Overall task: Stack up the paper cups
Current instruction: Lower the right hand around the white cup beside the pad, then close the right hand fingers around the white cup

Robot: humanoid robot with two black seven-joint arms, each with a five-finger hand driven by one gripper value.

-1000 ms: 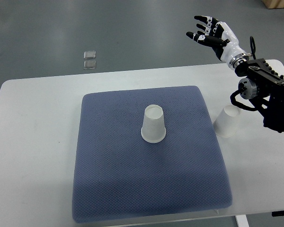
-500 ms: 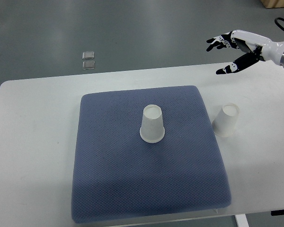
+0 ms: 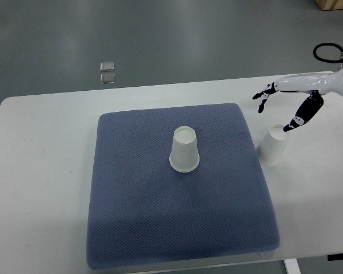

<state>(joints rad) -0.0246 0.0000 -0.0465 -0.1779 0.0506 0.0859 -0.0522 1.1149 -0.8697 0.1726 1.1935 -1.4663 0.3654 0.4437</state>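
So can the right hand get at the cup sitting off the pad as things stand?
Probably yes. The right hand hangs open just above the upside-down cup on the table, with nothing between them; the blue pad lies beside it, not over it.

You are looking at nothing readable: no print is showing on the cup just below the right hand's fingers, nor on the other cup.

Cup centred on mat, second cup right, off mat
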